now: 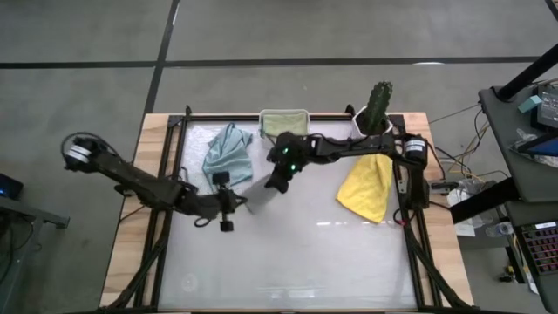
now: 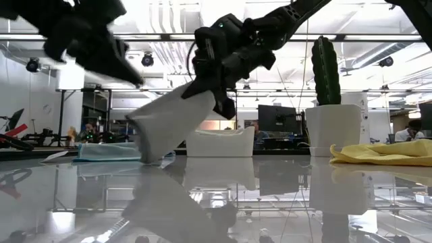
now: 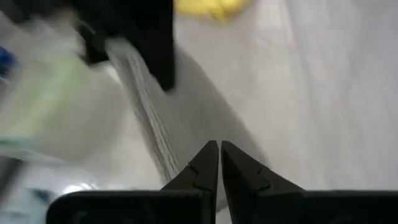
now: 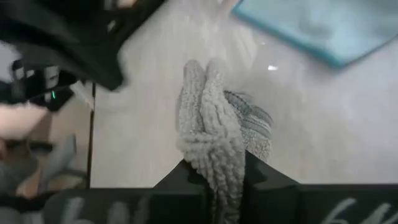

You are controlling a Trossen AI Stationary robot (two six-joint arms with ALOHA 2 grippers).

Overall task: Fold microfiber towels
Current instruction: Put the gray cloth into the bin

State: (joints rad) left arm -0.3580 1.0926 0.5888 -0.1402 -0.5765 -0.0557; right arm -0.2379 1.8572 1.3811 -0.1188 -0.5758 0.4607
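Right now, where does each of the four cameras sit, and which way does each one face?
High: overhead, straight down on the table and both arms.
Low: table height, level into the room; right gripper lifts the grey towel.
Left wrist: past the shut left gripper at that towel.
Right wrist: own fingers clamp it.
Shared: high and low both show the yellow towel and cactus.

You won't find any text, label, brand, number or sign that can be read in these views. The monitors in the room behind the white tub point(image 2: 221, 142) are too small and dim for you to make out anything on them. The gear on the desk to the right of the table point(image 1: 288, 253) shows you no legible marking either.
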